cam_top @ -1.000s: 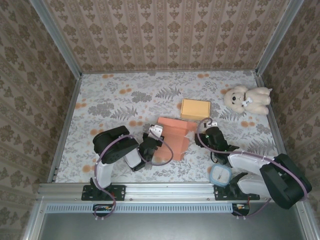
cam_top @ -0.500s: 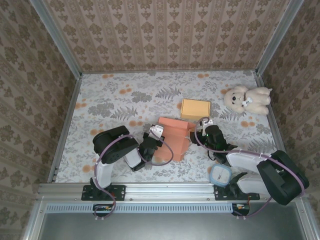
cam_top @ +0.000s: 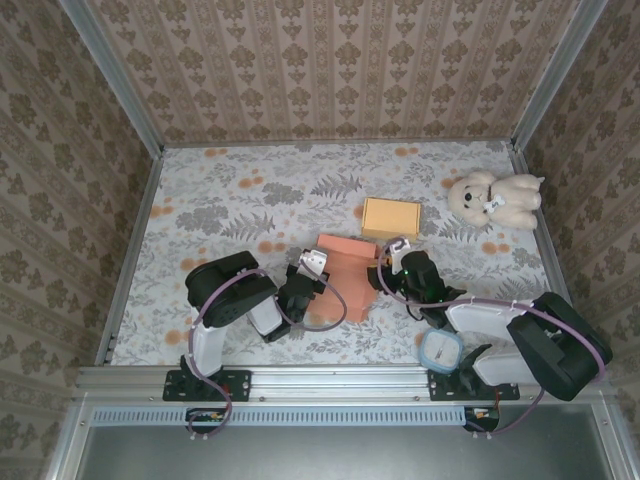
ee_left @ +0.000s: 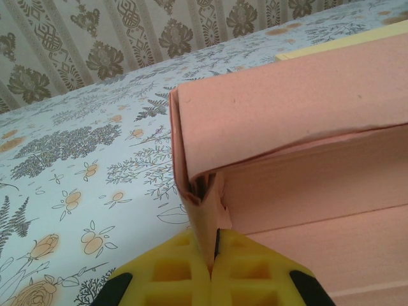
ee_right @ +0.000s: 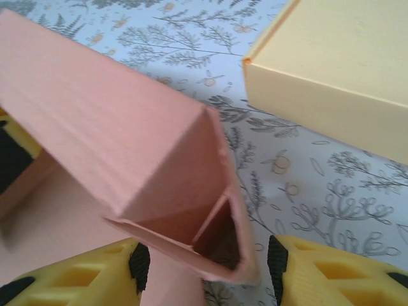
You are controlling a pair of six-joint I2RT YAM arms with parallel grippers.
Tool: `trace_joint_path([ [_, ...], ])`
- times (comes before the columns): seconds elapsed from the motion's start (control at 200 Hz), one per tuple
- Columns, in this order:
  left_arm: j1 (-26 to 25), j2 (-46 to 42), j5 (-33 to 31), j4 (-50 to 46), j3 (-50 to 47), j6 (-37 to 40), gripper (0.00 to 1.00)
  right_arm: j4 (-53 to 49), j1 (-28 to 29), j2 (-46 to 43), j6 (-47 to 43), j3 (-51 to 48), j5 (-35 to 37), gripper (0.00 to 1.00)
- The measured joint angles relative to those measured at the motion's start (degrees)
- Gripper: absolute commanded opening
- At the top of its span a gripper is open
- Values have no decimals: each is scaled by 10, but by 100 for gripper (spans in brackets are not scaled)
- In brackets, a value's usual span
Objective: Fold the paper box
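**Top view.**
- Paper box [cam_top: 345,272]: pink, partly folded, at the centre of the floral counter [cam_top: 220,200].
- Your left arm [cam_top: 232,290]: doubled back on itself at lower left of centre, with the wrist low. The left fingers [cam_top: 309,266] are at the box's left edge.
- Your right arm [cam_top: 520,335]: stretched low in from the lower right. The right fingers [cam_top: 386,274] are at the box's right edge.
- Yellow box [cam_top: 391,217]: just above the pink one.
- Plush bear [cam_top: 495,198]: upper right.
- Round blue-rimmed container [cam_top: 441,348]: beside the right arm's base.

**Left wrist view.**
- Left fingers [ee_left: 191,274]: bottom centre, pinched tight on the paper box's upright corner wall, which rises from between them.

**Right wrist view.**
- Right fingers [ee_right: 319,271]: in the bottom corners, standing partly apart on either side of the open end of the box's doubled-over wall. You can see a gap at the right-hand one, so nothing is clamped.
- Yellow box: upper right, apart from the pink box.
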Motion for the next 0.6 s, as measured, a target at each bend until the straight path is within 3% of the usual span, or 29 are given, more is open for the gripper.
trace_joint_path([
  [0.32,0,0,-1,0,0,0,0,39,44,30,3,6,16,52],
  [0.6,1,0,-9,0,0,0,0,60,64,92,4,25,75,49],
])
